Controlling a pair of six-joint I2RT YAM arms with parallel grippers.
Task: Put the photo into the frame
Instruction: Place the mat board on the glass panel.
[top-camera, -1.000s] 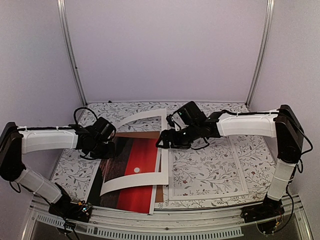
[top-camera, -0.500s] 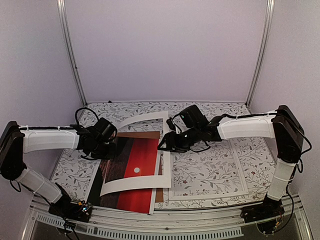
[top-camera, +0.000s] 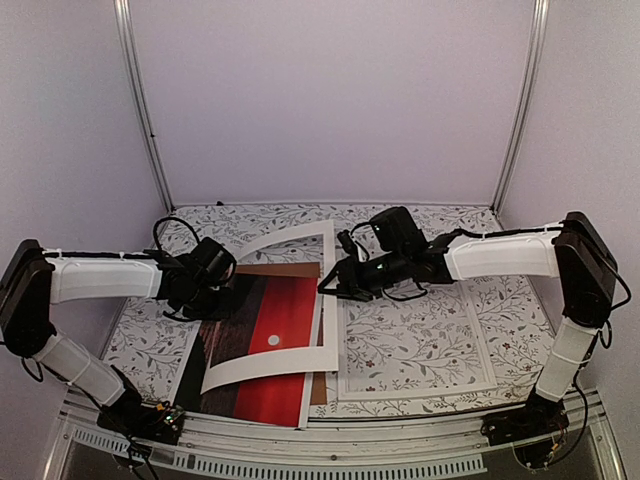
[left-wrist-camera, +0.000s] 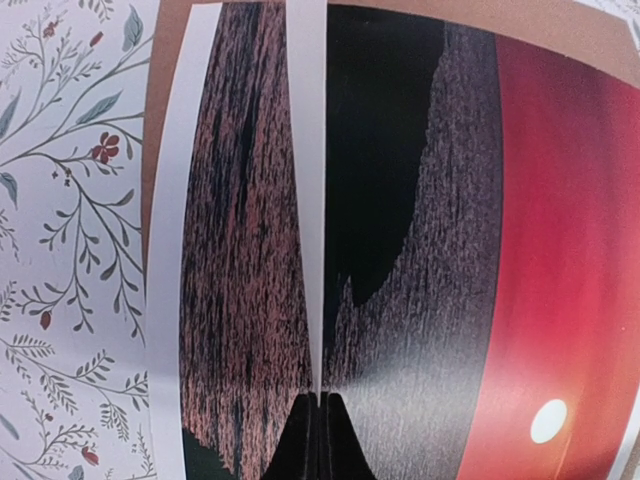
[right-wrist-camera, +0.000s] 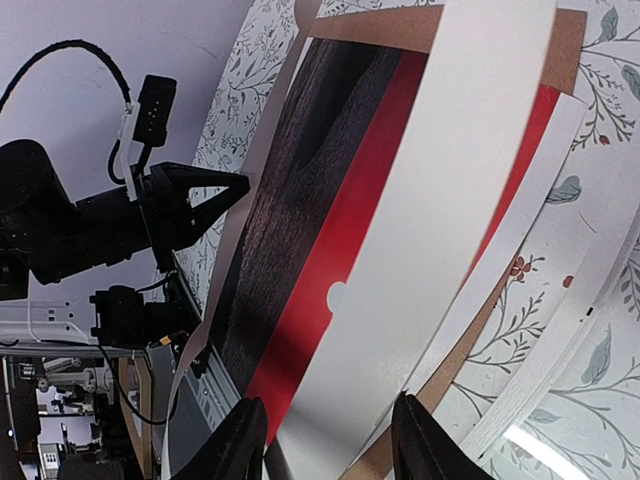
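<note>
1. Nearest you, the photo (top-camera: 285, 310) lies flat on the brown backing board (top-camera: 290, 270) at the left-centre of the surface (top-camera: 420, 225). The frame (top-camera: 415, 393) lies just beside it on the right, the floral print showing through its pane.
2. The white mat (top-camera: 265, 365) bows over the photo, with its near bar resting across the print just on the near side of the sun.
3. Your left end effector (left-wrist-camera: 320, 425) is pinched closed. The mat's thin left strip runs into its tips, so it looks to be gripping that strip. Raise it gently so the near bar comes off without dragging the print.
4. Your right end effector (right-wrist-camera: 330, 405) has its fingers apart, with the mat's right bar showing between them. Whether they touch it cannot be told. Close on that bar before carrying the mat, or it will likely twist.
5. Farthest, the mat's top bar arches upward. Carry the mat off the print and set it down away from the frame, leaving the pane free for the photo
</note>
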